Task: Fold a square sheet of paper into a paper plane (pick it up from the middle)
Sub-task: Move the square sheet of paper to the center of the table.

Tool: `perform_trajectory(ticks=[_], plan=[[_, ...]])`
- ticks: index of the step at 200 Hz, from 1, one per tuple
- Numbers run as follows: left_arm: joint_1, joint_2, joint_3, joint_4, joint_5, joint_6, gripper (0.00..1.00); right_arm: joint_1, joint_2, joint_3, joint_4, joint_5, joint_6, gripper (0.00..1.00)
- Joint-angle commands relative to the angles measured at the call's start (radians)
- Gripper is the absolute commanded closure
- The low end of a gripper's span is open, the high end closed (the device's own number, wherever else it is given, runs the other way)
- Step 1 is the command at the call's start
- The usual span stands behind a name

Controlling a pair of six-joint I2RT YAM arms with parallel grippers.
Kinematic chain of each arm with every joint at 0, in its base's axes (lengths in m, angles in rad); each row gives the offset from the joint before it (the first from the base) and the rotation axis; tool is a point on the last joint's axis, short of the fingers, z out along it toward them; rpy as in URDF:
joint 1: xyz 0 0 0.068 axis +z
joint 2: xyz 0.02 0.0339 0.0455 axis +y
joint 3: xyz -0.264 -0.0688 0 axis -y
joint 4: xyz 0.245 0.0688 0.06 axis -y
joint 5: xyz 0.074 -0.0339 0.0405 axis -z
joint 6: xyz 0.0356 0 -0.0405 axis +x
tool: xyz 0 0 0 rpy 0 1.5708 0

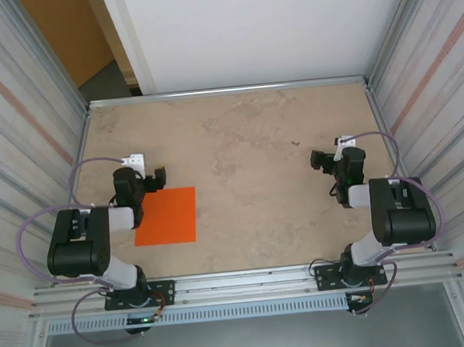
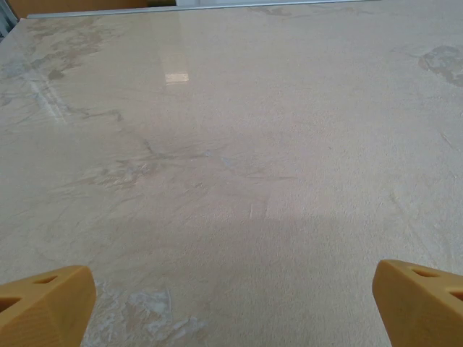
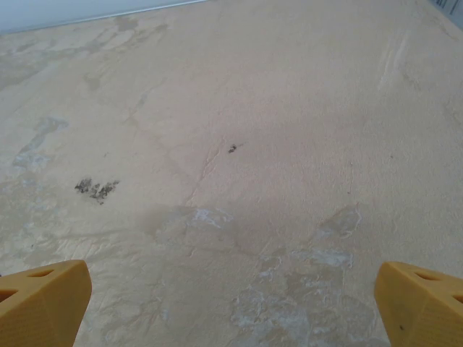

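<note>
My left tool [image 2: 233, 303] and right tool [image 3: 233, 303] gape wide open; the square sheet of paper [image 1: 166, 216] lies flat just behind the left tool.

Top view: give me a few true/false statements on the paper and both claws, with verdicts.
1. The paper lies flat on the table. True.
2. The paper is folded into a plane. False: it is a plain unfolded square.
3. The left claw is open. True.
4. The right claw holds the paper. False: it is open and empty, and the paper lies across the table by the left arm.
</note>
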Motion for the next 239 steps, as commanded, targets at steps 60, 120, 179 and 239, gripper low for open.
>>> perform_trajectory(ticks=[60,120,179,239], plan=[[0.003,-0.003,0.003,0.036,0.005,0.017,0.01,0.007,0.009,0.014,0.010,0.012,-0.027,0.01],[0.008,-0.001,0.008,0.026,0.017,0.015,0.01,0.007,0.008,0.014,0.009,0.011,-0.027,0.01],[-0.005,-0.043,-0.011,0.042,-0.060,0.002,0.01,0.011,-0.051,0.047,-0.099,0.057,-0.015,0.01],[-0.003,-0.340,0.193,-0.489,-0.061,-0.175,0.01,0.046,-0.271,0.332,-0.768,0.152,0.197,0.01]])
